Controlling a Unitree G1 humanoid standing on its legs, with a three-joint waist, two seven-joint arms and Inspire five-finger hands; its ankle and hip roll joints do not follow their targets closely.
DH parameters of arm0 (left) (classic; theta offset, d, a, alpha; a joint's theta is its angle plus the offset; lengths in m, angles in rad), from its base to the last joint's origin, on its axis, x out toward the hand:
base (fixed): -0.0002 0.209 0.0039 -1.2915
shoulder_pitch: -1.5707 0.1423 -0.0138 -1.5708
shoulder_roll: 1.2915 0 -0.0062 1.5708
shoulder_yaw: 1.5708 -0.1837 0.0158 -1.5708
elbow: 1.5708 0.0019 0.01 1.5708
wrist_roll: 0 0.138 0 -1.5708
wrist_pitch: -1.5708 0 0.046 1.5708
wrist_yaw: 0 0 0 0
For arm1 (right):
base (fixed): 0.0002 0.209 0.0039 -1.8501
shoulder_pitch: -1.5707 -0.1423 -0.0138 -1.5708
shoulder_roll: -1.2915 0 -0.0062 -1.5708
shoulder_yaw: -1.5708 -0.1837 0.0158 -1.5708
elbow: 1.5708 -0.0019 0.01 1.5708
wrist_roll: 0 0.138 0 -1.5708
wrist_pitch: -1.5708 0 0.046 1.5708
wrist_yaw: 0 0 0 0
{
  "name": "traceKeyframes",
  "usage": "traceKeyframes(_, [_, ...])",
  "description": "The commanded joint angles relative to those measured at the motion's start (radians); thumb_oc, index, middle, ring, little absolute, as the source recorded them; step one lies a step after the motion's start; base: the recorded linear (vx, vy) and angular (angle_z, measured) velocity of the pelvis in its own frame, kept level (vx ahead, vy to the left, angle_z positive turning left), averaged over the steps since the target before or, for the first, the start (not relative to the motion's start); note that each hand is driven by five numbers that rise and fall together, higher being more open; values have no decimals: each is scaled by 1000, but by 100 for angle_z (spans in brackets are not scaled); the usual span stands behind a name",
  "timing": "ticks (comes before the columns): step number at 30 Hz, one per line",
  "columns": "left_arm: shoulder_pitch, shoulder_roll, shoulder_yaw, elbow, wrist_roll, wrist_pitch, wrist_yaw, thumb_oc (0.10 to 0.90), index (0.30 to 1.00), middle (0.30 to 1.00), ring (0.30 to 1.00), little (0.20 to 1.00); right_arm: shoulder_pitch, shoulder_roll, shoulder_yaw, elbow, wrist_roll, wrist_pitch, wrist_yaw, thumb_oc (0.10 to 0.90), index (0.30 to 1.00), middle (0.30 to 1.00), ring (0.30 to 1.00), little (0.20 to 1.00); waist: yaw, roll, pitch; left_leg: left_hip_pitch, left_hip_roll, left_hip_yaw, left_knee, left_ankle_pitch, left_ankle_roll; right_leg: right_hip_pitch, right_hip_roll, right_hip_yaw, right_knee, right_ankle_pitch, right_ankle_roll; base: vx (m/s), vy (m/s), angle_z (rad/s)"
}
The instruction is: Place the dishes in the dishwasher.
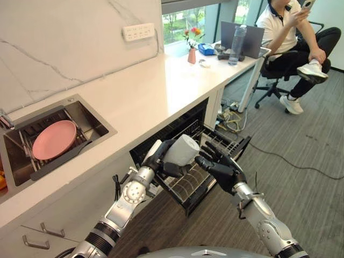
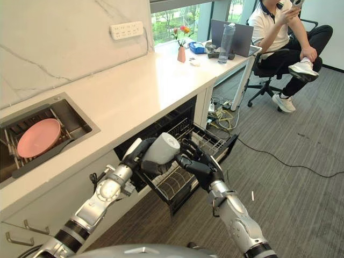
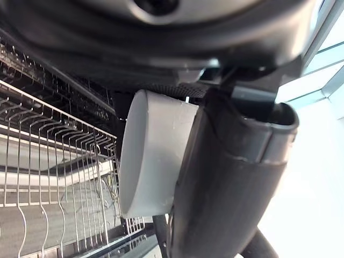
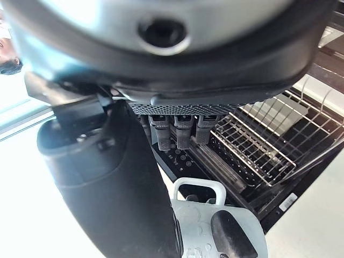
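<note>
A white cup [image 1: 181, 149] is gripped on its side in the left robot hand [image 1: 161, 157], above the pulled-out rack [image 1: 189, 183] of the dishwasher [image 1: 177, 126]. The right robot hand [image 1: 219, 167] is held open just beside it. The cup could be dropped onto the rack and cracked if the grip is loosened too early.

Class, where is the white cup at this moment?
In the left eye view the white cup is held in the left hand, above the pulled-out dishwasher rack, beside the right hand.

An office kitchenette — white counter [image 1: 156, 91] with sink [image 1: 80, 115] and open dishwasher [image 1: 201, 161] on the left, a person [image 1: 293, 32] looking at a phone [image 1: 242, 37] far right.
</note>
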Motion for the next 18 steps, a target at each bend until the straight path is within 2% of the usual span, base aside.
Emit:
traceKeyframes(1, [-201, -17, -32, -38, -92, -90, -41, 400, 300, 300, 300, 300, -140, -4, -58, -80, 60, -52, 69, 800, 900, 900, 900, 900, 17, -8, 7, -11, 1, -4, 39, -13, -22, -19, -31, -53, 17, -90, 59, 3, 7, 7])
traceKeyframes(6, [-213, -19, -62, -41, -171, -75, -96, 400, 300, 300, 300, 300, -180, -14, -37, -80, 91, -30, 98, 800, 900, 900, 900, 900, 25, -11, 11, -16, -9, -14, 39, -20, -20, -20, -37, -59, 17, -86, 61, 1, 10, 9])
traceKeyframes(12, [-237, -12, -87, -45, -176, -67, -137, 400, 300, 300, 300, 300, -227, -34, 16, -119, 116, 1, 148, 800, 900, 900, 900, 900, 34, -18, 11, -15, -19, -22, 34, -25, -17, -20, -46, -64, 17, -82, 65, 0, 0, 0])
traceKeyframes(18, [-268, -33, -125, -2, -143, -64, -139, 400, 300, 300, 300, 300, -322, -12, 99, -155, 140, 9, 164, 800, 900, 900, 900, 900, 47, -26, 14, -14, -30, -26, 34, -33, -10, -19, -54, -65, 17, -77, 67, 2, 2, 1])
